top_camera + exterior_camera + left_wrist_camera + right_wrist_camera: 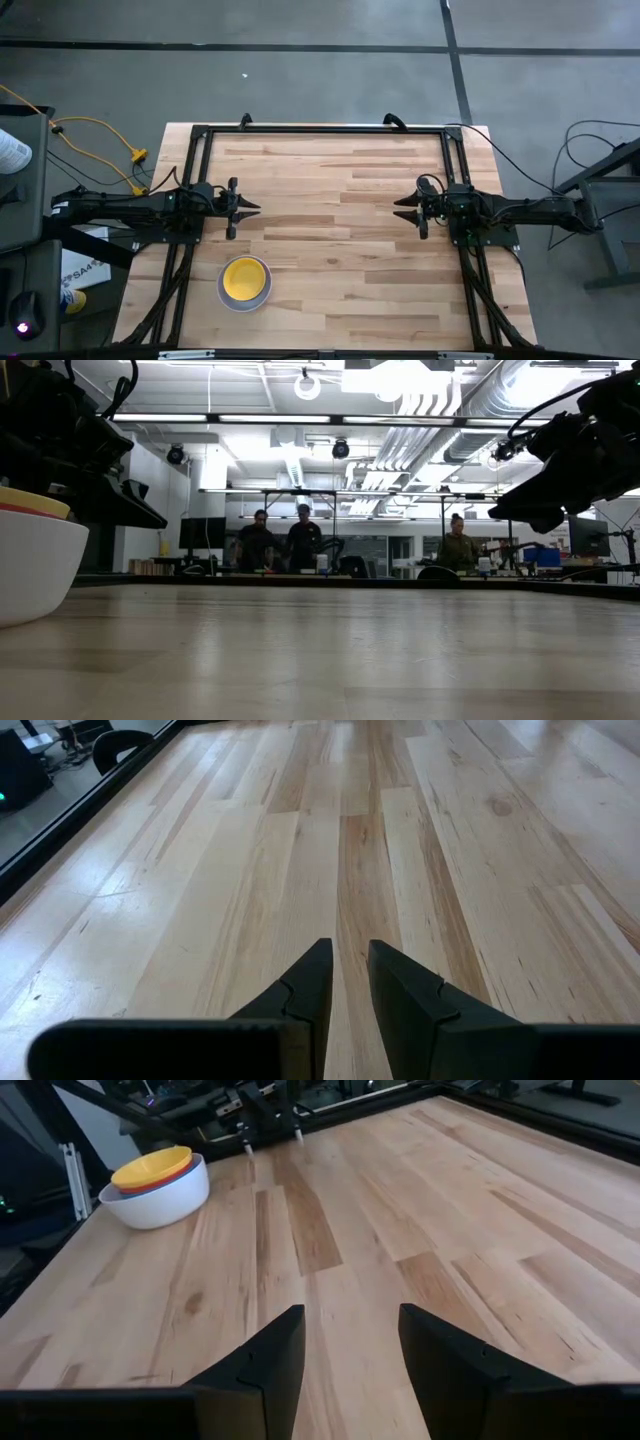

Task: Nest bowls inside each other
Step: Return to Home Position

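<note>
The bowls stand nested in one stack [245,282] near the table's near left corner. The white bowl [160,1198] is outermost and rests on the wood. The yellow bowl [152,1167] is on top, with a pink-red rim [168,1179] showing just under it. In the low view the white bowl [30,565] fills the left edge. My left gripper [255,207] hovers at mid-left, beyond the stack, pointing toward the table's middle. Its fingers [350,948] are a little apart and hold nothing. My right gripper [398,208] faces it from mid-right, open [350,1312] and empty.
A black frame rail [320,128] runs along the table's far edge and down both sides by the arm bases. Bare wood [325,210] lies between the two grippers. Several people [285,540] stand in the room far beyond the table.
</note>
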`<action>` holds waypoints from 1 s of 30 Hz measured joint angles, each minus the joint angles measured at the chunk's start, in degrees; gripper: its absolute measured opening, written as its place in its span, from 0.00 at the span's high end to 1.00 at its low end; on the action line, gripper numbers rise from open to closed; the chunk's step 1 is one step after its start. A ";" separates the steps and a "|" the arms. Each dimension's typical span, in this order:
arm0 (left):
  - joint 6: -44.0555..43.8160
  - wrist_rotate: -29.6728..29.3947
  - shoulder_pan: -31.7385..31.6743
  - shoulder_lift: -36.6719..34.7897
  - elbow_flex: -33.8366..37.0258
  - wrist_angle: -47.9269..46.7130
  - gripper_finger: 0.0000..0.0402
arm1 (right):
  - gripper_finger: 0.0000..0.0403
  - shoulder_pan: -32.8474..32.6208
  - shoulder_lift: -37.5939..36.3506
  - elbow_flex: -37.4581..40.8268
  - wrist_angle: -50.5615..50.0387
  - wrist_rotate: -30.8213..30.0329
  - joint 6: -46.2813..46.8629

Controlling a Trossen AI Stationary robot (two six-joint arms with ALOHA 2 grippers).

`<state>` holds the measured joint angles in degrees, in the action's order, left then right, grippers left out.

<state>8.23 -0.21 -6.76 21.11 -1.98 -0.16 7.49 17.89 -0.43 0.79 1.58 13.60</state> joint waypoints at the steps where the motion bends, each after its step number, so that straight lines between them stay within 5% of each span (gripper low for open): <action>1: 0.00 0.00 0.00 0.00 0.00 0.00 0.83 | 0.61 0.00 0.00 0.00 -0.03 0.02 0.01; 30: 0.00 0.00 0.00 0.02 0.00 0.00 0.83 | 0.61 0.00 0.02 0.00 1.01 0.24 0.12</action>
<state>8.23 -0.21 -6.76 21.12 -1.98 -0.16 7.49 17.91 -0.43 1.80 1.83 13.72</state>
